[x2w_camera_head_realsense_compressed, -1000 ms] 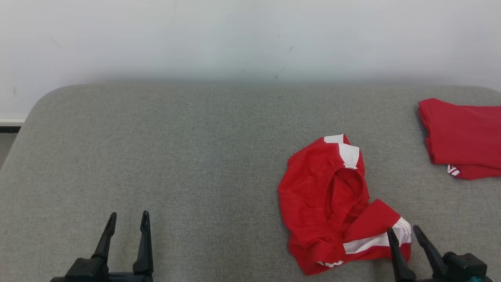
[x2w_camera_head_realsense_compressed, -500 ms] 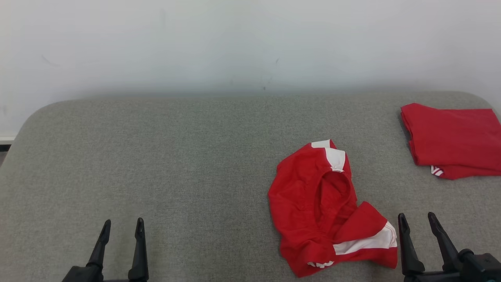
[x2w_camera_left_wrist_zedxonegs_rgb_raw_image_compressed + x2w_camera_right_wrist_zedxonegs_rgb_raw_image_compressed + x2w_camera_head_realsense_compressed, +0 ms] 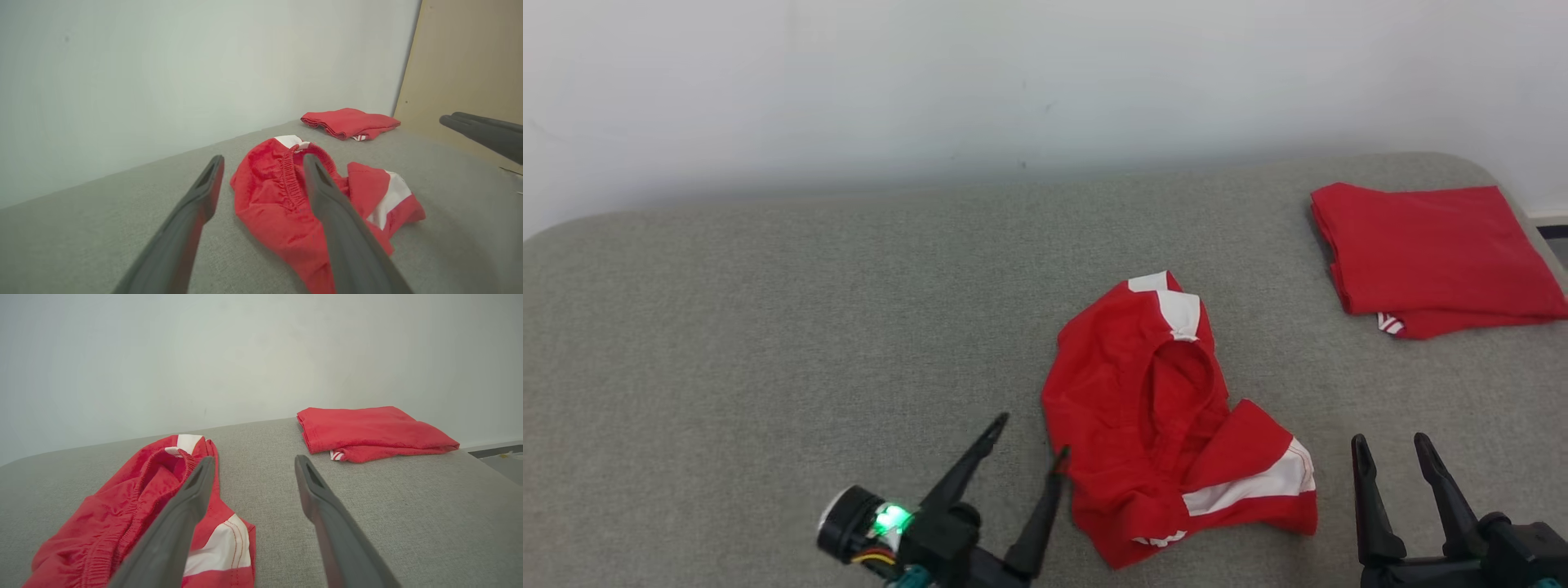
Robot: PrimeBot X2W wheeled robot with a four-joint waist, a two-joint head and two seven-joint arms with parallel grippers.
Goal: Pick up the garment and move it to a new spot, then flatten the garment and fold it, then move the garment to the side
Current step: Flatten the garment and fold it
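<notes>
A crumpled red garment [image 3: 1168,416] with white stripes lies on the grey surface [image 3: 768,327], right of centre. It appears again in the left wrist view [image 3: 282,192] and in the right wrist view [image 3: 122,522]. My left gripper [image 3: 1029,437] is open, well above the surface at the garment's left edge, its right finger close to the cloth. My right gripper [image 3: 1390,445] is open just right of the garment, apart from it. In the wrist views both grippers, left [image 3: 261,163] and right [image 3: 253,463], hold nothing.
A folded red garment [image 3: 1429,257] lies at the far right of the surface, near its rounded corner; it also shows as a folded pile [image 3: 367,433]. A pale wall [image 3: 1013,73] runs behind the surface. A tan panel [image 3: 470,61] stands at the right.
My left gripper has swung right, from the lower left to the crumpled garment's left edge. The head camera has turned, shifting the whole scene left. The right gripper stays open beside the garment.
</notes>
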